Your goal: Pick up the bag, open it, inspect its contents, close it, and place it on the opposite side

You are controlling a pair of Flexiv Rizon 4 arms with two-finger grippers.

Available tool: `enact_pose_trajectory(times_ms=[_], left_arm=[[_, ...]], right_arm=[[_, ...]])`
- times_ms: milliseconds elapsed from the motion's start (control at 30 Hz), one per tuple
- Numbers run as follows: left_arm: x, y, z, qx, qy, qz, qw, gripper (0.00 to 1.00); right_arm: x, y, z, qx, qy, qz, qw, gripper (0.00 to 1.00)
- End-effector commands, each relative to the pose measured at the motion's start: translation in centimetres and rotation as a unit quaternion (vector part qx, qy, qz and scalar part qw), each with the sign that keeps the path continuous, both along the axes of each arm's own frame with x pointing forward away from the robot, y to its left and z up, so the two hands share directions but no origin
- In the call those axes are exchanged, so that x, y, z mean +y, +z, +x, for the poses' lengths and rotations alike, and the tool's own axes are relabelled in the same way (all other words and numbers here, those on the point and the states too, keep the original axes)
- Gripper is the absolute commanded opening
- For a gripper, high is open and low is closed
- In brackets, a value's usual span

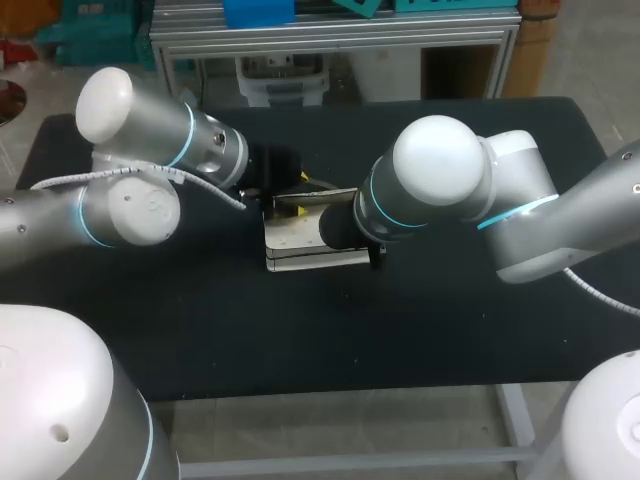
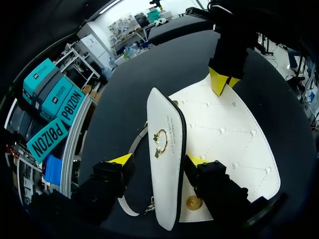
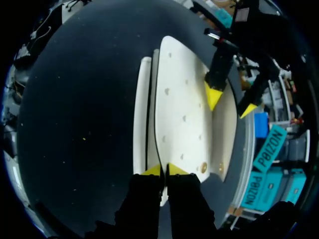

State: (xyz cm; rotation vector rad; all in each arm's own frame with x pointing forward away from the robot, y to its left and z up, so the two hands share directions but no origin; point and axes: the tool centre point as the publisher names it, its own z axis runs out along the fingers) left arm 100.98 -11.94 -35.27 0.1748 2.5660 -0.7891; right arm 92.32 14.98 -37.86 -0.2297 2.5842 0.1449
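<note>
At bag (image 2: 234, 144), left end effector (image 2: 159, 160) straddling flap (image 2: 167, 204)

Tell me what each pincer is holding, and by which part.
Right pincer grips the white bag by the edge of its body. Left pincer holds nothing: the raised flap only stands between its open fingers.

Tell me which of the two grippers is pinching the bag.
The right gripper: its yellow tips are closed on the edge of the white bag. The left gripper is open, fingers apart either side of the raised flap.
</note>
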Motion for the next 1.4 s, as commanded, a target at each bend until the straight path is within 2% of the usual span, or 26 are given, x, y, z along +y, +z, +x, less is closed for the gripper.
enact_pose_trajectory(times_ms=[33,167,200,300,333,533,767,800,833,1000,1167,1367,1400], left_arm=[[-0.1,-0.5,1.2,0.016,-0.003,-0.006,1.000,0.60],[0.0,-0.7,1.6,0.038,-0.009,-0.013,0.999,0.48],[0.0,-0.7,1.6,0.038,-0.008,-0.011,0.999,0.42],[0.0,-0.7,1.7,0.044,-0.006,-0.010,0.999,0.20],[0.0,-0.7,1.7,0.046,-0.005,-0.009,0.999,0.01],[0.1,-0.6,1.8,0.055,-0.002,-0.008,0.998,0.00],[0.2,0.8,1.5,0.063,-0.002,-0.017,0.998,0.00],[0.1,1.1,1.5,0.062,-0.001,-0.017,0.998,0.00],[0.1,1.4,1.4,0.061,0.001,-0.020,0.998,0.00],[0.0,3.0,1.3,0.057,0.017,-0.023,0.998,0.00],[0.0,4.9,1.2,0.047,0.034,-0.024,0.998,0.00],[-0.1,7.4,1.0,0.046,0.052,-0.021,0.997,0.00],[-0.1,7.6,0.9,0.045,0.053,-0.021,0.997,0.00]], right_arm=[[0.0,-0.2,-0.1,-0.002,0.000,0.001,1.000,0.00],[0.0,-0.2,-0.1,-0.002,0.000,0.001,1.000,0.00],[0.0,-0.2,-0.1,-0.002,0.000,0.001,1.000,0.00],[0.0,-0.2,-0.1,-0.002,0.000,0.001,1.000,0.00],[0.0,-0.2,-0.1,-0.002,0.000,0.001,1.000,0.00],[0.0,-0.2,-0.1,-0.002,0.000,0.001,1.000,0.00],[-0.1,0.4,-0.2,0.011,0.010,0.008,1.000,0.02],[-0.1,0.6,-0.2,0.016,0.013,0.008,1.000,0.40],[-0.1,0.8,-0.2,0.017,0.013,0.007,1.000,0.99],[-0.2,2.1,-0.8,0.019,0.017,0.002,1.000,1.00],[-0.8,4.3,-2.0,0.016,0.025,0.016,0.999,1.00],[-1.6,6.8,-2.6,0.002,0.024,0.030,0.999,1.00],[-1.7,7.1,-2.6,-0.002,0.024,0.032,0.999,0.90]])
